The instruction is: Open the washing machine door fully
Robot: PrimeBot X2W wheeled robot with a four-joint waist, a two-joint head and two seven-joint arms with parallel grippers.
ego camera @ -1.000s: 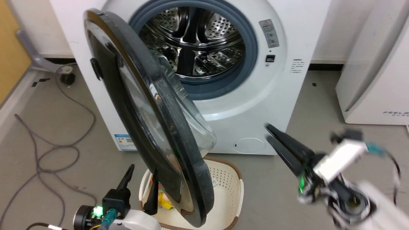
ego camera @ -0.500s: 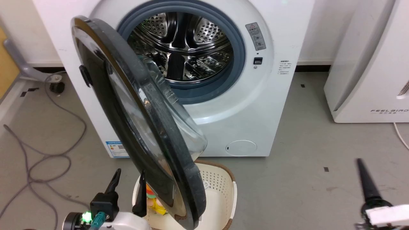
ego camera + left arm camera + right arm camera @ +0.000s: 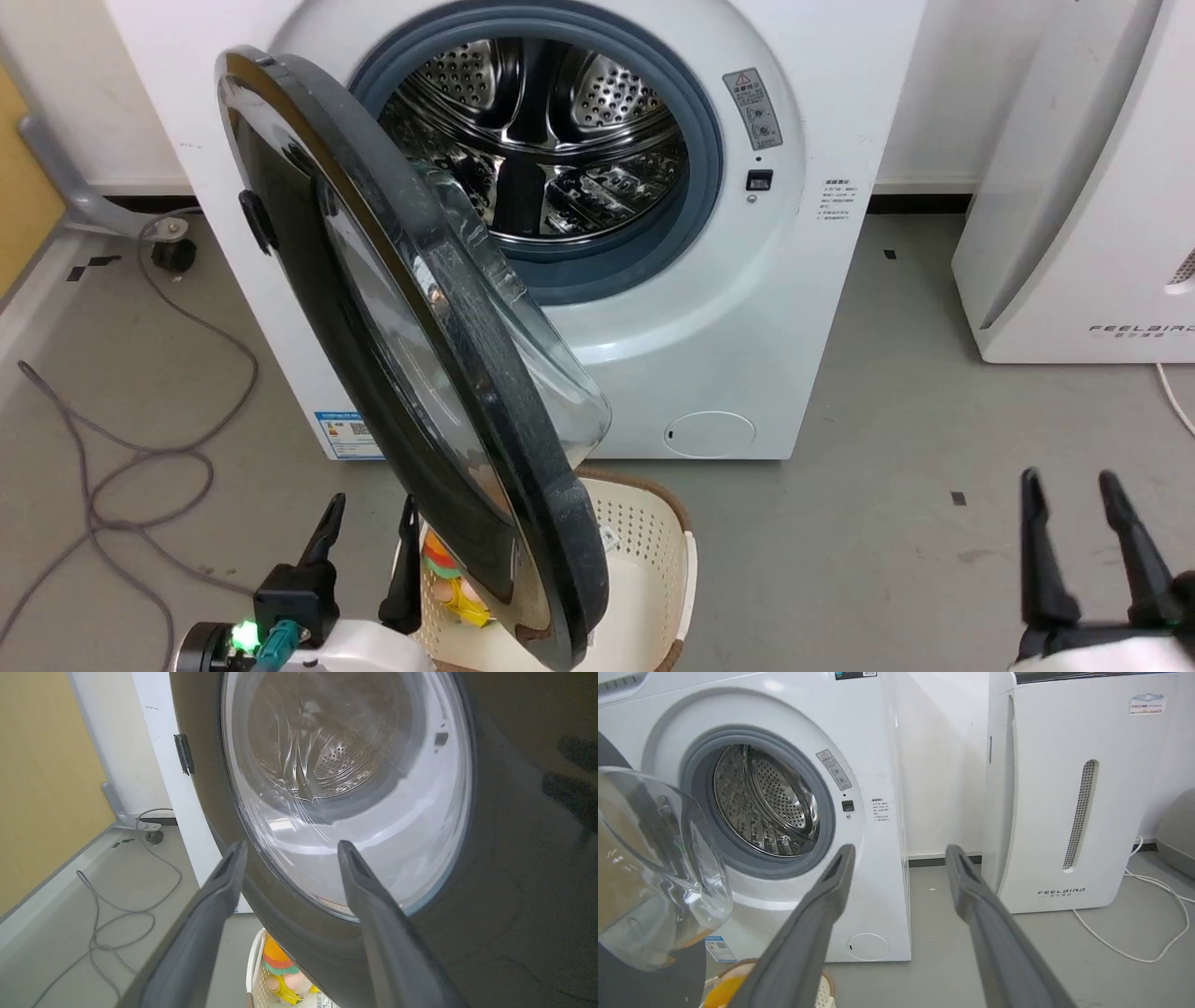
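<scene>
I am facing the white front-loading washing machine (image 3: 840,308), with a tall white Feelbird cabinet (image 3: 1074,187) standing just beside it on my right. The washing machine door (image 3: 392,327) is hanging roughly half open, jutting out from the machine's left side towards me, so its steel drum (image 3: 541,140) and grey rubber ring (image 3: 700,187) are showing behind it. Its free edge is overhanging a cream laundry basket (image 3: 653,560) on the floor. I am judging the door to be stiff and fairly weighty, swinging only in an arc about its hinge side. The black rim looks glossy and likely slippery. The bulging glass bowl (image 3: 560,392) is the part I would not be squeezing or knocking (it is clear, curved and probably fragile). The best hold, I am thinking, is the thick rim near the free edge, either pinched across its thickness or pushed flat from the inner side to swing it further left. My left gripper (image 3: 371,504) is waiting low by the door's outer face with its fingers (image 3: 205,914) spread and holding nothing, the rim running just past them; I cannot tell whether they are touching it. My right gripper (image 3: 1069,478) is hovering well apart over bare floor, fingers (image 3: 817,905) likewise parted and empty.
</scene>
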